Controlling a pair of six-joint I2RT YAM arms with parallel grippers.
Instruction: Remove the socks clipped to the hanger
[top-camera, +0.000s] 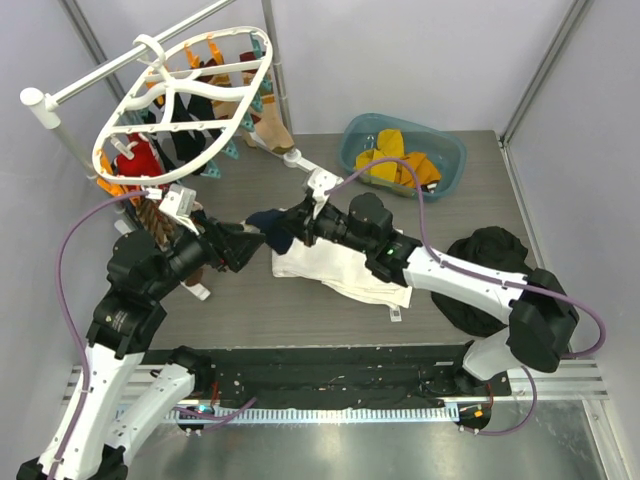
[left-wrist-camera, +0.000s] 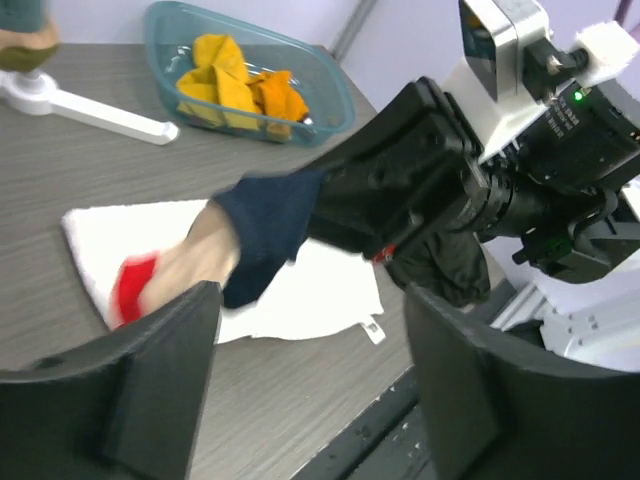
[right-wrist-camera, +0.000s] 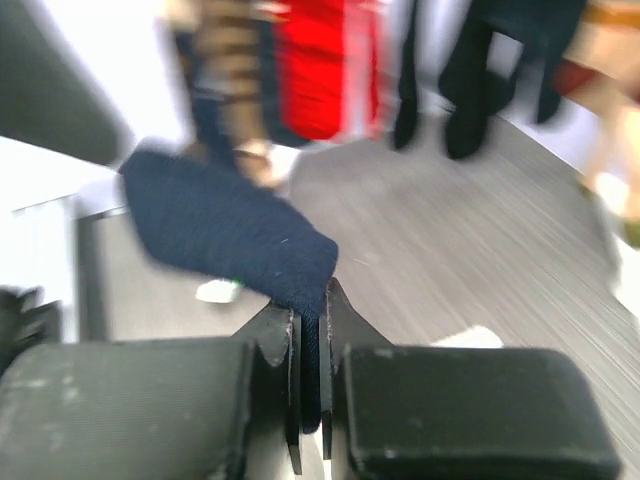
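Top external view is showing the white hanger (top-camera: 185, 95) hanging on a white pole (top-camera: 120, 62) at the back left of the tabletop (top-camera: 300, 310). Red, black and brown socks (top-camera: 140, 160) are hanging from its clips. The right gripper (top-camera: 288, 230) is holding a dark blue sock (top-camera: 268, 228) up in the air between the two arms, over the edge of a white cloth (top-camera: 340, 270). Right wrist view is showing its fingers (right-wrist-camera: 270, 350) squeezing together on one end of that sock. The left gripper (top-camera: 238, 248) is pointing at the other end, very near it. Left wrist view is showing the left fingers (left-wrist-camera: 150, 400) standing wide apart, with the sock just in front of them. Yellow socks (top-camera: 395, 160) are lying in a blue tub (top-camera: 450, 150) at the back right.
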